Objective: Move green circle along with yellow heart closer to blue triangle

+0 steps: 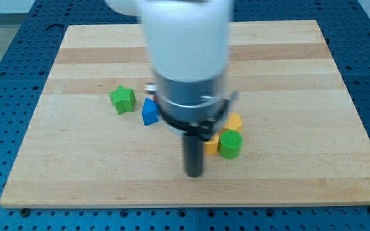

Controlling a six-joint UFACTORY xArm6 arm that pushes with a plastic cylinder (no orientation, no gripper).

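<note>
The green circle (230, 144) stands at the board's lower middle right. The yellow heart (211, 146) touches its left side and is mostly hidden by my arm. The blue triangle (149, 112) lies up and to the left, only its right edge covered by the arm. My tip (194, 173) rests on the board just below and left of the yellow heart, a small gap away.
A green star (123, 99) lies left of the blue triangle. A yellow hexagon (235, 122) shows above the green circle. The arm hides the blocks behind it. The wooden board (300, 77) sits on a blue perforated table.
</note>
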